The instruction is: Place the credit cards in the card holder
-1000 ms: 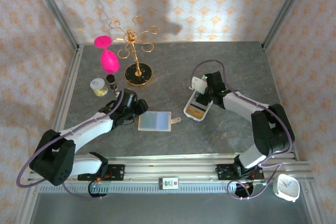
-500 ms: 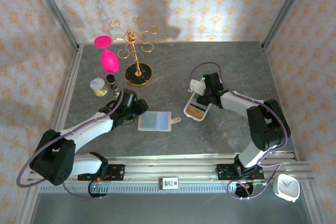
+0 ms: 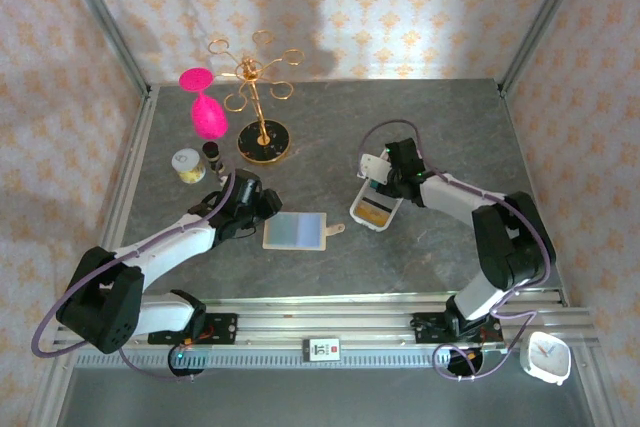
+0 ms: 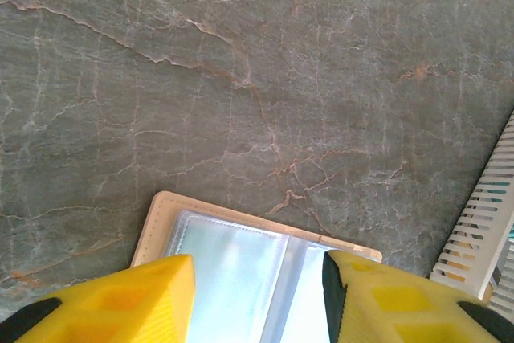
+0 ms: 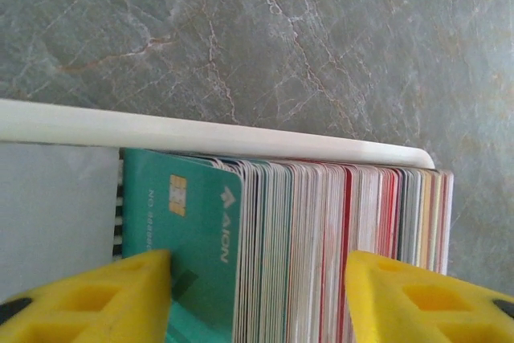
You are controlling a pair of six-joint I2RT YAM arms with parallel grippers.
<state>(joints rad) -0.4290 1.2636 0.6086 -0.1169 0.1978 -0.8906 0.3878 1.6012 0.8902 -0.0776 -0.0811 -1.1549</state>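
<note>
Right of the card holder [image 3: 296, 231], the credit cards [image 5: 321, 238] stand on edge in a white tray [image 5: 201, 134]. Their row runs from finger to finger of the right gripper [image 5: 257, 279], which is spread astride the teal end and visibly pinches nothing. Just off the card holder's back left corner hangs the left gripper [image 4: 257, 269], fingers spread and empty. The right arm is nearer the cards.
</note>
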